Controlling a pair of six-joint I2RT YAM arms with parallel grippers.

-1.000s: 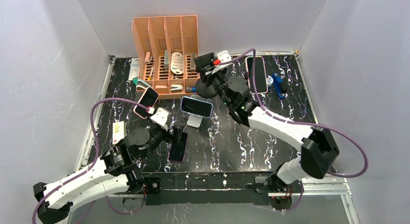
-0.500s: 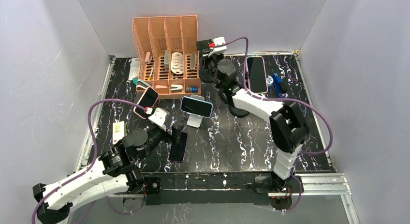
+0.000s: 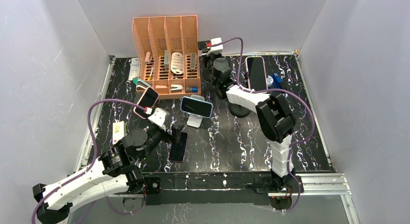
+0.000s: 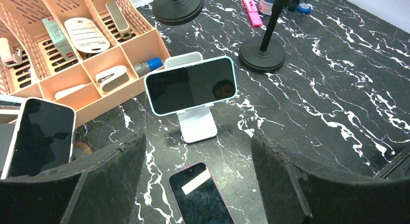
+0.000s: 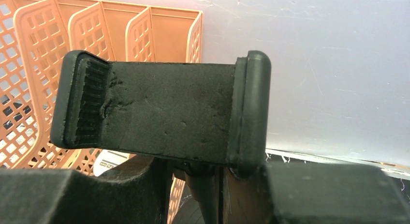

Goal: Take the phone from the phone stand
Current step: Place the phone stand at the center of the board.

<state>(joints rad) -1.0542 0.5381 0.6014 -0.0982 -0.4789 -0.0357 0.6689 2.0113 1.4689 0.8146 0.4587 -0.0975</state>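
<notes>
Phone (image 4: 191, 85) sits landscape on the white phone stand (image 4: 197, 126), mid-table, screen dark and tilted back. Not touched by either arm.

Left fingers (image 4: 96, 185) are spread wide and hold nothing. The phone is ahead of them and centred in the gap, near but clearly apart. A second dark phone (image 4: 203, 195) lies flat on the table (image 4: 314, 103) between and under the fingertips.

Right fingers (image 5: 72, 195) are at the back of the table beside the orange organizer (image 3: 167, 54), well apart from the phone on the stand. They stand a little apart with the neck of a black clamp holder (image 5: 164, 112) between them. They pinch it.

Compared with a second ago, the phone, its stand and the left arm are in the same place, with the fingers just as wide. The right arm has folded in: its elbow has swung from the right side toward the table middle and the wrist has moved closer to the back wall. Its finger gap is unchanged.
</notes>
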